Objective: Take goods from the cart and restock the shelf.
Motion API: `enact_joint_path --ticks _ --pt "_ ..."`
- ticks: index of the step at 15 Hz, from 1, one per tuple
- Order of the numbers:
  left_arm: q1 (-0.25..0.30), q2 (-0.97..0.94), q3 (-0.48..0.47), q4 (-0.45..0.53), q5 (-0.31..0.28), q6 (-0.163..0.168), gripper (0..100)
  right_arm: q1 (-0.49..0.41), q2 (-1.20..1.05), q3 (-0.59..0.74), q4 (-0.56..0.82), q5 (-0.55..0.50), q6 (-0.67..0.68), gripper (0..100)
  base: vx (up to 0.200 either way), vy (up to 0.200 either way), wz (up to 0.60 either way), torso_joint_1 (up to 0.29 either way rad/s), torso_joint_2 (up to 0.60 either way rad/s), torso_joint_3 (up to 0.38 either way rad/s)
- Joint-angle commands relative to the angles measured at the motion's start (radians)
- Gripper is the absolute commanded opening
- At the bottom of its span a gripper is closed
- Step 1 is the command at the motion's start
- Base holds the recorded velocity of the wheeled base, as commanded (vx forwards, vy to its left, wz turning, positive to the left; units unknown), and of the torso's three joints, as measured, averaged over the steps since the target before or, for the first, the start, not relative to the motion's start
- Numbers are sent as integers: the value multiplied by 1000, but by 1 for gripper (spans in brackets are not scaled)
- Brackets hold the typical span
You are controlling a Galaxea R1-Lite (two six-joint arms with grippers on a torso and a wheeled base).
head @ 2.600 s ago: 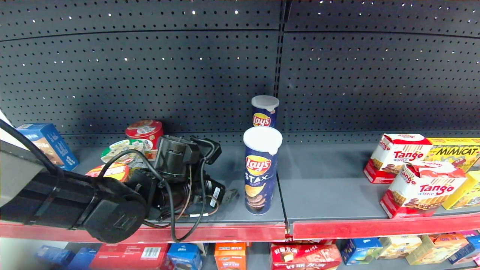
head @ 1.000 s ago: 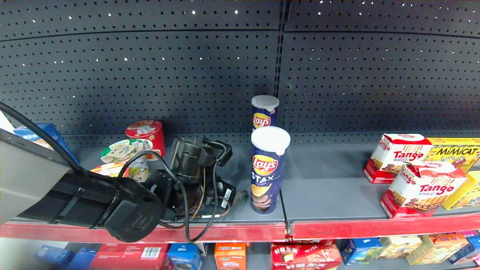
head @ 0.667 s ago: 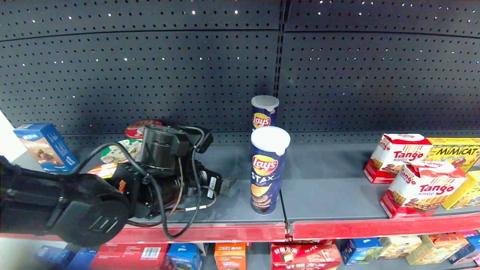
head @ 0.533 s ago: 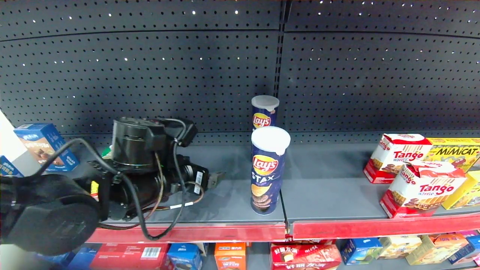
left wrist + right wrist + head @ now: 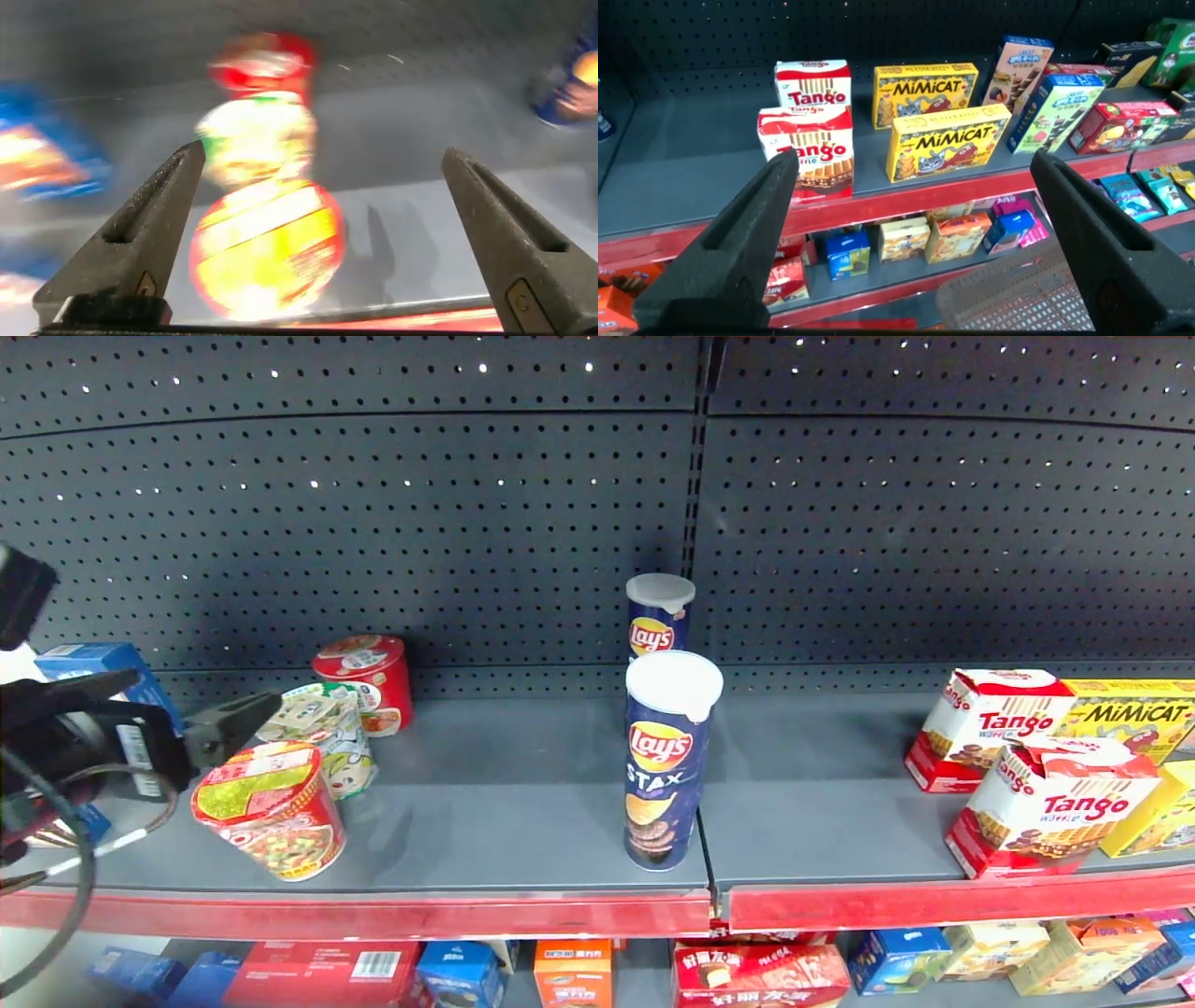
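Note:
A tall blue chips can (image 5: 667,761) stands upright near the front edge of the grey shelf (image 5: 523,803), with a second can (image 5: 658,611) behind it. My left gripper (image 5: 207,687) is at the far left of the shelf, open and holding nothing, well apart from the cans. In the left wrist view the left gripper (image 5: 322,154) frames a row of three noodle cups (image 5: 266,247), and the chips can (image 5: 570,89) sits off to one side. My right gripper (image 5: 915,161) is open and empty, facing wafer boxes (image 5: 808,131) and yellow boxes (image 5: 948,140).
Three noodle cups (image 5: 271,812) stand in a row at the shelf's left, beside a blue box (image 5: 112,672). Wafer boxes (image 5: 1055,807) and yellow boxes (image 5: 1134,714) fill the right. A red strip (image 5: 467,915) edges the shelf. A mesh cart basket (image 5: 1008,299) is below the right gripper.
The front chips can shifted slightly right, then stayed standing. My left arm pulled back to the left, away from the can, uncovering the noodle cups.

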Motion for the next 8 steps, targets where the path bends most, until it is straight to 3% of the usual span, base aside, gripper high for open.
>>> enact_joint_path --ticks 1,5,7,8 --pt "78 -269 132 4 -21 8 100 1 -6 1 4 0 -1 100 0 0 0 0 0 0" --pt "78 -635 368 136 40 9 100 -2 -23 12 7 -1 -1 100 0 0 0 0 0 0" --pt "78 -754 376 277 65 12 100 -2 -21 18 5 0 -1 100 0 0 0 0 0 0" --pt "79 -885 391 420 89 11 100 -4 -21 20 5 0 -1 100 0 0 0 0 0 0"
